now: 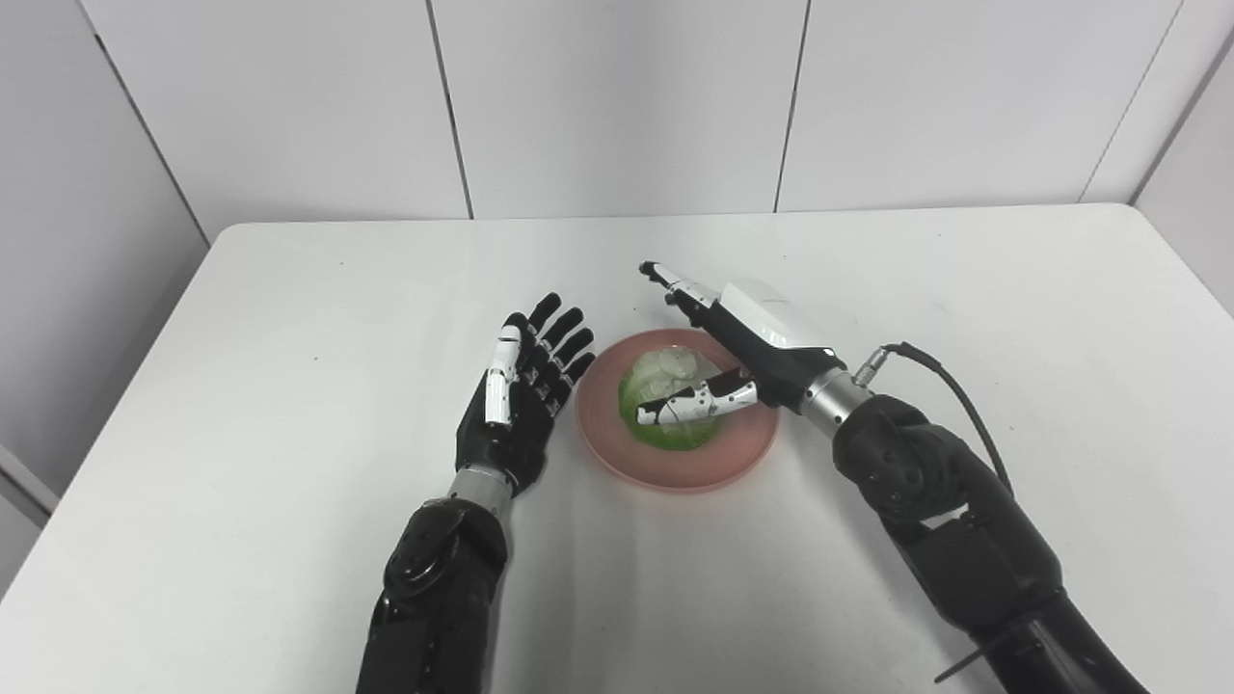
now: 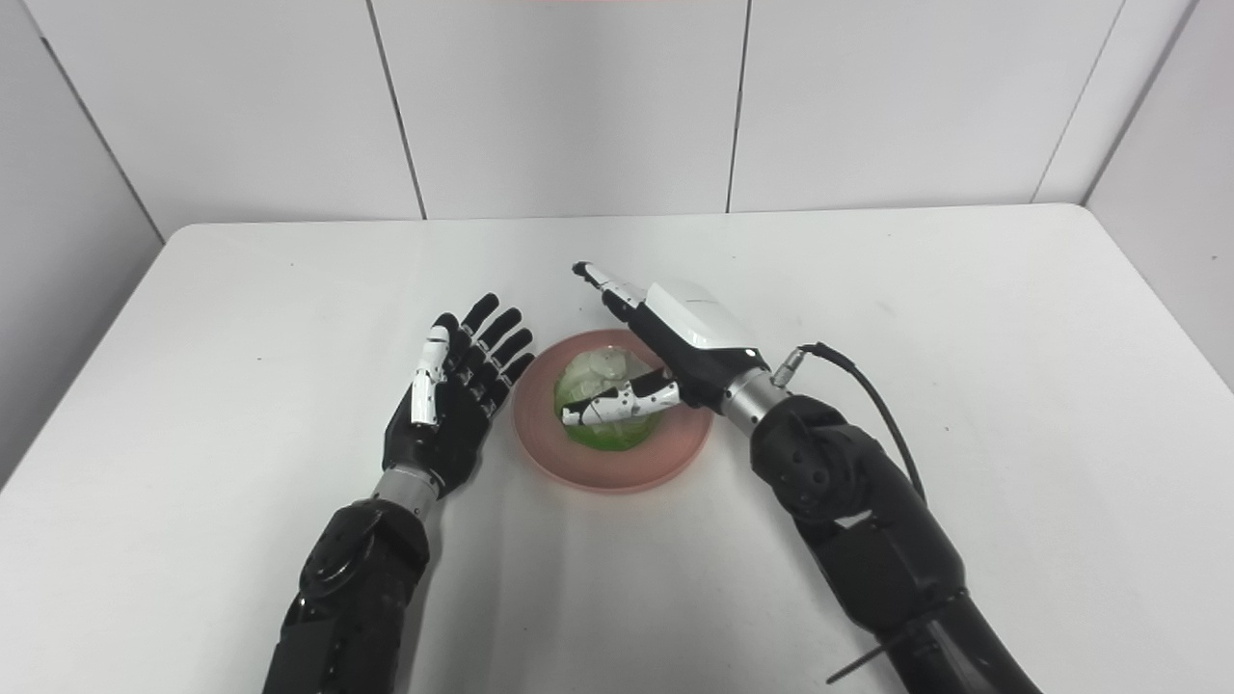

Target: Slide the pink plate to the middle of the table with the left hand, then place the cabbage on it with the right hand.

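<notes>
The pink plate (image 1: 675, 467) lies near the middle of the white table (image 1: 289, 337). On it rests the cabbage (image 1: 665, 381), pale on top and green at its base. My right hand (image 1: 752, 337) hovers over the plate's right side with its fingers stretched out straight past the far rim. Its thumb (image 1: 699, 403) lies across the front of the cabbage, and the hand is open rather than closed around it. My left hand (image 1: 521, 395) stands open just left of the plate, palm turned toward it, fingertips close to the rim but apart from it.
A black cable (image 1: 950, 386) loops off my right wrist above the table. White wall panels (image 1: 617, 96) close the far side, and the table's left edge drops to a gap by the side wall.
</notes>
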